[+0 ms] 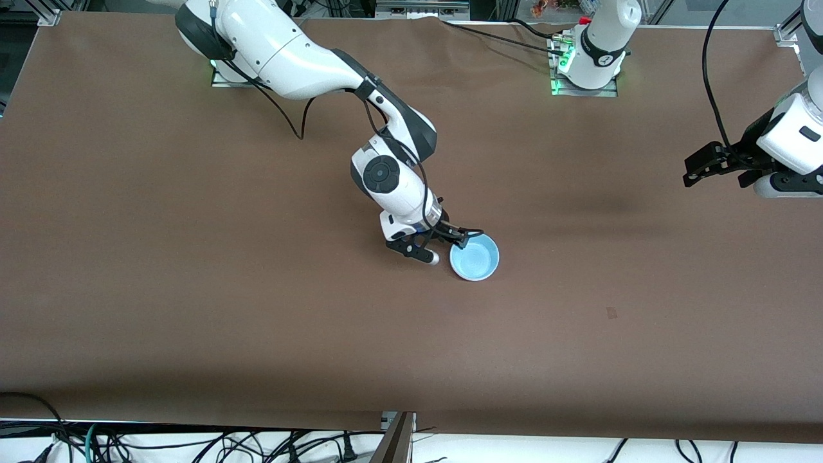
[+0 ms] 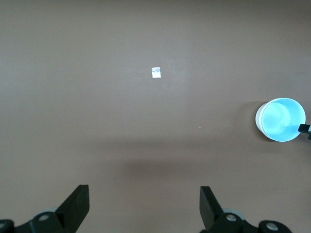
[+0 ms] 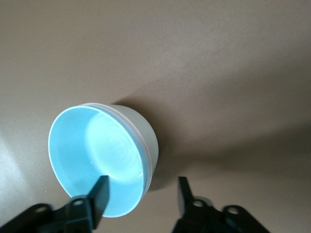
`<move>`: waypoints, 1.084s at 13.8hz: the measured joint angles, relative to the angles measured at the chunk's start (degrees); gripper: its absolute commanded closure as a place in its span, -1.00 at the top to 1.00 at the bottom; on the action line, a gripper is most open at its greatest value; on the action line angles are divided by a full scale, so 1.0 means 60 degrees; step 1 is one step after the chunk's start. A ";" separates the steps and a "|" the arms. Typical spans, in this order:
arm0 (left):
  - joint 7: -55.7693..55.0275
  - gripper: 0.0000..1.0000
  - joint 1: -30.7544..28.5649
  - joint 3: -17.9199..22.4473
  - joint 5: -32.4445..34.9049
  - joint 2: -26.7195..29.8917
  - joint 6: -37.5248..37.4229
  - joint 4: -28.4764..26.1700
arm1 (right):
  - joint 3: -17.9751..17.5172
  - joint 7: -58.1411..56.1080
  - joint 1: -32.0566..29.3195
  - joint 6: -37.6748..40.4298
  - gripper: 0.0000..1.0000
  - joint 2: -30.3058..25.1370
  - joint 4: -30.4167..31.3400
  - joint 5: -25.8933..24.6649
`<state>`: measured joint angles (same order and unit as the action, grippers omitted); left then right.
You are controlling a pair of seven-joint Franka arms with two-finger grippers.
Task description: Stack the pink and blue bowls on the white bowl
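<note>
The light blue bowl (image 1: 474, 257) sits nested on top of a stack in the middle of the table; it also shows in the left wrist view (image 2: 281, 119). In the right wrist view its blue inside (image 3: 97, 160) sits within a thin pink rim (image 3: 139, 137), the pink bowl's edge, and the white bowl's wall (image 3: 149, 141) is outermost. My right gripper (image 1: 452, 236) (image 3: 143, 183) is open astride the stack's rim, one finger inside the blue bowl and one outside, not pressing it. My left gripper (image 1: 714, 175) (image 2: 144, 191) is open and empty, waiting in the air over the left arm's end of the table.
The brown table (image 1: 193, 289) is bare round the stack. A small white tag (image 2: 156, 72) lies on it, seen in the front view (image 1: 611, 312) nearer to the front camera than the stack. Cables hang along the table's front edge.
</note>
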<state>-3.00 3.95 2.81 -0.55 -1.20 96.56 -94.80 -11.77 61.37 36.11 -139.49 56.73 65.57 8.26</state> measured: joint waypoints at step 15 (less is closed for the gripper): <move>0.0000 1.00 0.0001 -0.0003 0.0000 -0.0001 0.0000 0.0000 | 0.1485 -0.8328 -0.3038 0.9725 1.00 -0.2557 -0.2002 -0.0837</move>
<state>-3.00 3.96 2.79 -0.55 -1.20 96.56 -94.80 -2.86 11.40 17.88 -81.14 41.39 53.56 3.24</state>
